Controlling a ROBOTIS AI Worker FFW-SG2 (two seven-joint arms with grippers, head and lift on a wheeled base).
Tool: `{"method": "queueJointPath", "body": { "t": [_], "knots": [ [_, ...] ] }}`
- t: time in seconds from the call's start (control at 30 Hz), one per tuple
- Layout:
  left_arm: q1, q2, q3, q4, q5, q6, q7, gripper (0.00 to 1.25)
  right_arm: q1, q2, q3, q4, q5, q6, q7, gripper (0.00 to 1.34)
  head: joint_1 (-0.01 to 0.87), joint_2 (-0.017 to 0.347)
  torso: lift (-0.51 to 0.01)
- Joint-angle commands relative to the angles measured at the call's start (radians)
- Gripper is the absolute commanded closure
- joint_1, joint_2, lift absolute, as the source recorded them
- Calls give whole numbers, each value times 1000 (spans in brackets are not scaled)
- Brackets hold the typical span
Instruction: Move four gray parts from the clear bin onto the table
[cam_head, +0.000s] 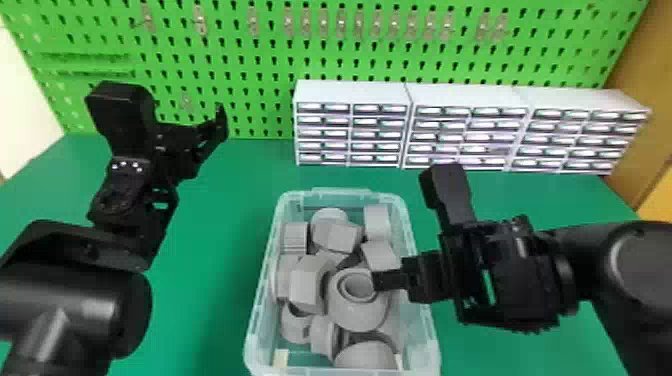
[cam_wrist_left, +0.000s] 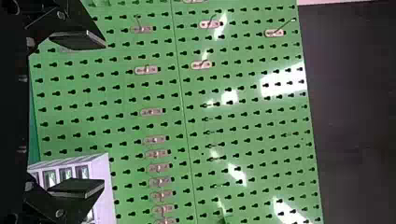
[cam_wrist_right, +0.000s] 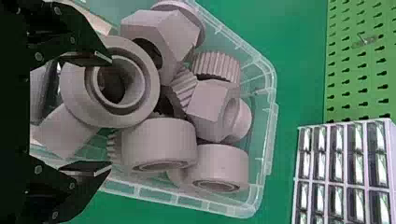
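We see a bright green, flat pegboard (cam_head: 272, 65) dotted with rows of dark keyholes, and a plain, deeper green flat bench (cam_head: 215, 250). Boxy white drawer cabinets (cam_head: 355, 91) show us grids of dark-framed, pale fronts. Inside the rectangular clear plastic bin (cam_head: 425, 320), we find chunky matte gray parts (cam_head: 355, 312), one round gray gear (cam_wrist_right: 215, 67) striped with ridges.

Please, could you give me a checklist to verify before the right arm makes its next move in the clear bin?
1. Clear bin upright on the table: ok.
2. Right gripper at the bin, fingers apart: ok.
3. A gray part held by it: not ok, nothing is clamped.
4. Upper finger in the right wrist view free of the round flanged part: cannot tell; they overlap, contact is unclear.
5. Left gripper away from the bin: ok, near the green pegboard.
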Motion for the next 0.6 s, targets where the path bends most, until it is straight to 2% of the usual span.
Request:
{"method": "queueJointPath", "body": {
  "t": [0.0,0.43,0.57],
  "knots": [
    [-1,0,0,0,-1,0,0,225,-8,-6,10,10,-14,-1,-1,472,678,34,-50],
    [-2,0,0,0,-1,0,0,225,-28,-9,26,35,-37,7,-1,472,678,34,-50],
    [-4,0,-1,0,-1,0,0,225,-68,-7,42,62,-57,50,-1,472,678,34,-50]
  ]
}}
